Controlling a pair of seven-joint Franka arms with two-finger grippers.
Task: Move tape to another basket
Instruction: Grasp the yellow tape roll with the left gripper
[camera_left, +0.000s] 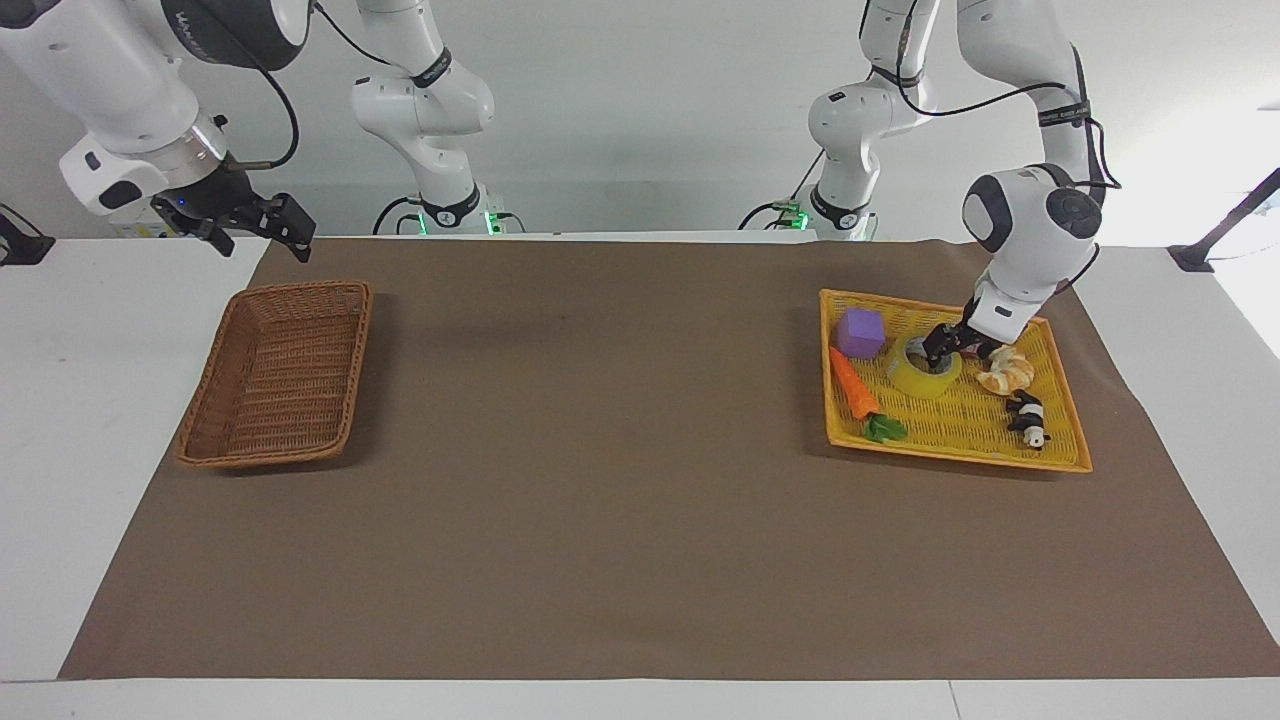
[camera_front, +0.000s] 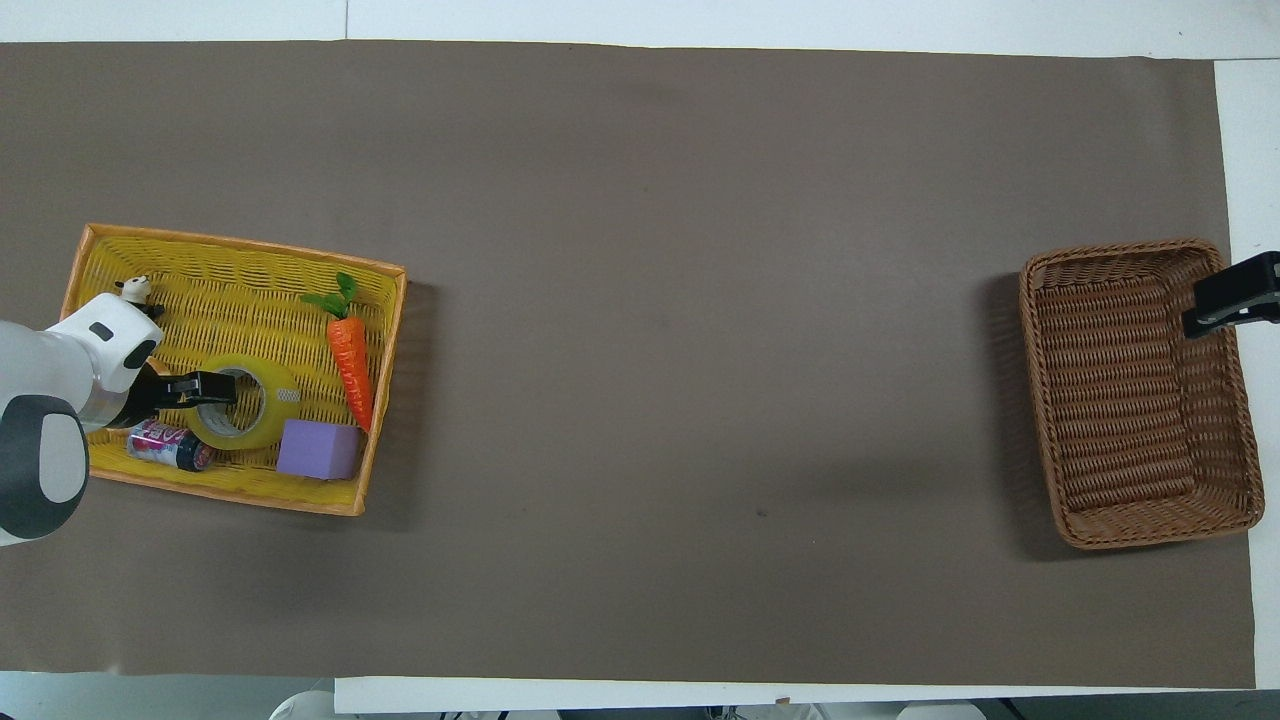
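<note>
Over the yellow tray (camera_left: 1060, 400), the left hand (camera_left: 938, 350) stood open, straddling the tape's (camera_left: 920, 378) wall to grip it.

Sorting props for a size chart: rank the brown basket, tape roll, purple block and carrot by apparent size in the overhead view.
1. brown basket, by far the largest.
2. tape roll, partly covered by the left gripper.
3. carrot and purple block: too close to rank; the carrot is longer, the block wider.

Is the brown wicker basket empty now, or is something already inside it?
Empty. The basket shows only bare weave on its floor in the overhead view, and the tape lies in the yellow tray.
</note>
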